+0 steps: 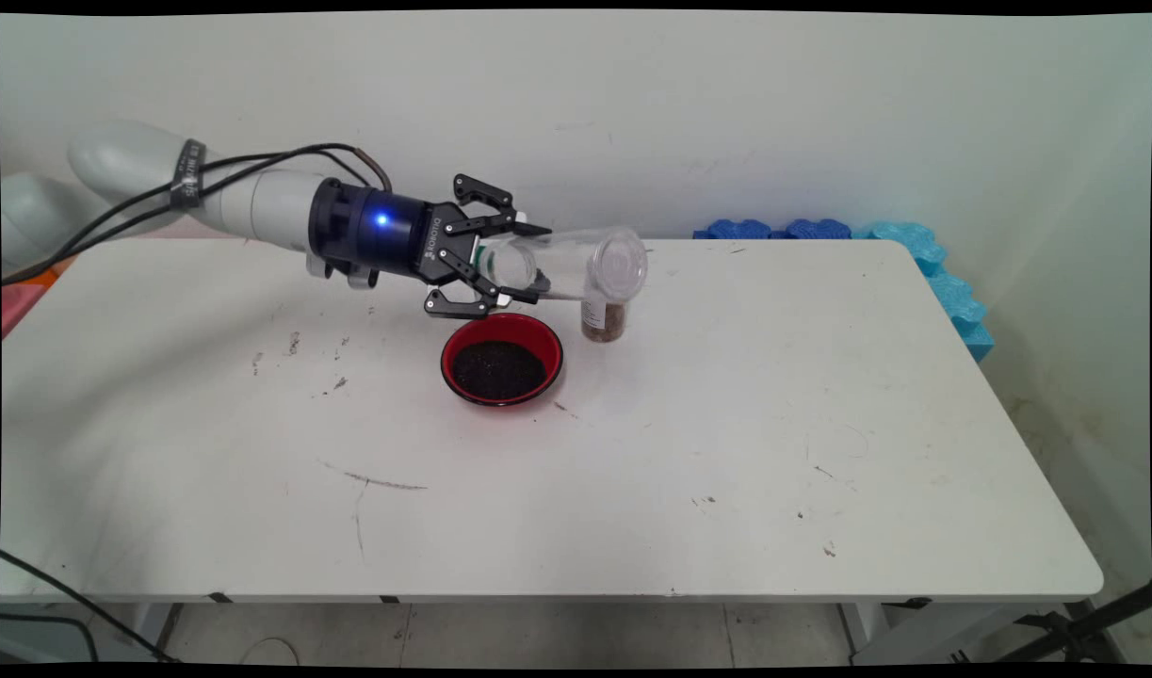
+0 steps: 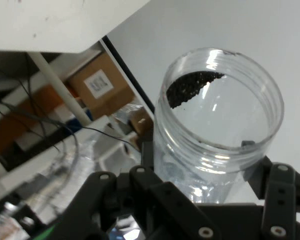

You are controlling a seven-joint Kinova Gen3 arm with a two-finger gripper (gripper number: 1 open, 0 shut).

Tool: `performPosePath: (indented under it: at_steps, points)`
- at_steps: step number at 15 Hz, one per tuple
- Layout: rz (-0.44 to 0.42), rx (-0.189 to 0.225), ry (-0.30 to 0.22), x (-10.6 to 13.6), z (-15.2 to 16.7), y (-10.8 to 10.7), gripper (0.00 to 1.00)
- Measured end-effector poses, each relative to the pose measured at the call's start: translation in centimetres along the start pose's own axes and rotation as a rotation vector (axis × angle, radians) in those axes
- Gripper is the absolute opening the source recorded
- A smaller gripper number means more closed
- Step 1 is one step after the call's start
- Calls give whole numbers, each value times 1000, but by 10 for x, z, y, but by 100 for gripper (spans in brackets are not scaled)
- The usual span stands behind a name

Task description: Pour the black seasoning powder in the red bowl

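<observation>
End effector grips a clear plastic jar sideways above the red bowl (dark granules in both) on the table.

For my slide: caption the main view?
Hand holds clear jar sideways above red bowl of dark grains.

Hand grips clear jar, dark grains inside
</observation>
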Motion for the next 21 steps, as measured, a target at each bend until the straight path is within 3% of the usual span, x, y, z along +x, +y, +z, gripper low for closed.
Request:
performPosePath:
  at_steps: [4, 15, 21]
  points:
    - [197, 33, 11, -7, 0, 4, 0]
    - [622, 96, 24, -33, 1, 16, 0]
    - [904, 120, -2, -45, 1, 20, 0]
